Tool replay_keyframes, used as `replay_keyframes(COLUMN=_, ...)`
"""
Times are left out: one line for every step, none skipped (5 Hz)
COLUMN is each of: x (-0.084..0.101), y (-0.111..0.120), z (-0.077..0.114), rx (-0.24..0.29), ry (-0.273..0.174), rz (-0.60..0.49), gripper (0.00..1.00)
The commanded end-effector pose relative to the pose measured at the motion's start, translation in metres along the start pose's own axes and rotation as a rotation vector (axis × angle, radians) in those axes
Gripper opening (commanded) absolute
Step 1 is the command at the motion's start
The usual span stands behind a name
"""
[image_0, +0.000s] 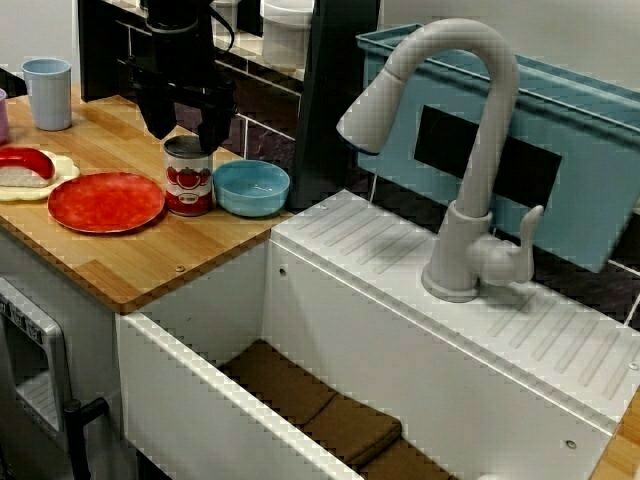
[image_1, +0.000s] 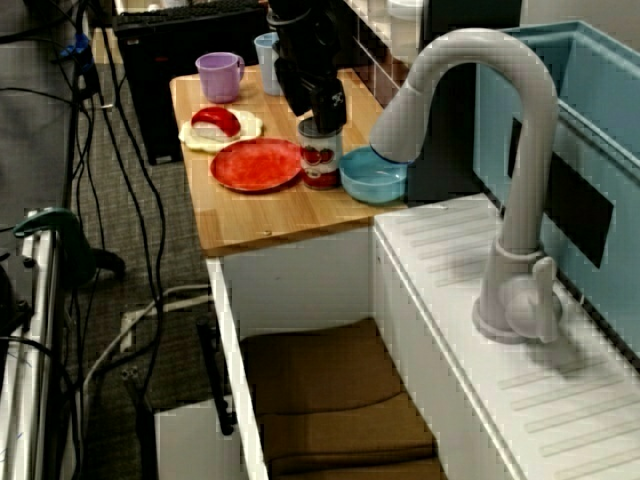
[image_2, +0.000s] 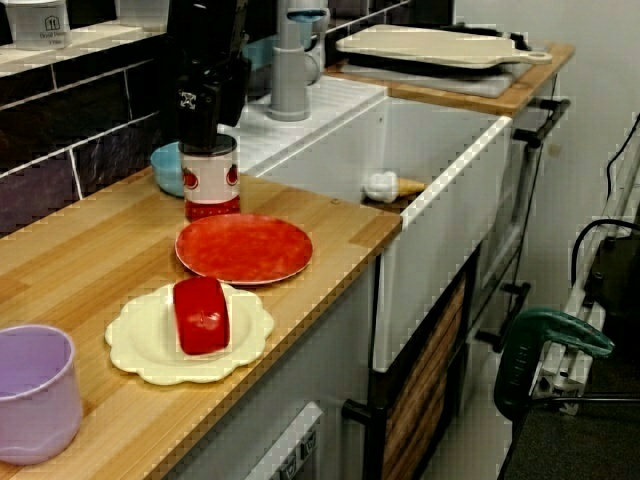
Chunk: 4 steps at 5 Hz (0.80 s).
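Note:
A tomato can (image_0: 188, 180) with a red and white label stands upright on the wooden counter (image_0: 150, 260). It sits between a red plate (image_0: 105, 200) and a light blue bowl (image_0: 251, 187). My black gripper (image_0: 187, 135) hangs straight over the can, its fingers spread a little wider than the can and reaching down to its top rim. In the view along the counter the gripper (image_2: 205, 135) sits right on top of the can (image_2: 211, 180). From above, the gripper (image_1: 322, 118) hides only part of the can's lid (image_1: 321, 160).
A cream scalloped plate (image_2: 150, 345) carries a red piece (image_2: 201, 315), with a purple mug (image_2: 35, 390) near it and a blue cup (image_0: 48, 93) further back. The white sink basin (image_0: 200, 330) and grey faucet (image_0: 470, 150) lie beyond the bowl.

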<state>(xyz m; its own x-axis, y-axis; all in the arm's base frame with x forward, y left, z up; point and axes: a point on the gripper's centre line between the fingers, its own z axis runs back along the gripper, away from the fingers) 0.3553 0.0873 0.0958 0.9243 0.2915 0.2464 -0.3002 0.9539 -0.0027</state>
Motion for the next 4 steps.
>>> replay_keyframes(x=0.0164, y=0.0055, z=0.0121, rx=0.006, ry=-0.051, rz=0.006, gripper=1.0)
replay_keyframes(x=0.0189, y=0.0055, z=0.0102, rx=0.01, ry=-0.051, rz=0.01, gripper=1.0)
replay_keyframes(x=0.0203, y=0.0055, z=0.0072, rx=0.015, ry=-0.049, rz=0.014, gripper=1.0)
replay_keyframes(x=0.0215, y=0.0057, z=0.0058, rx=0.022, ry=-0.047, rz=0.023, gripper=1.0)
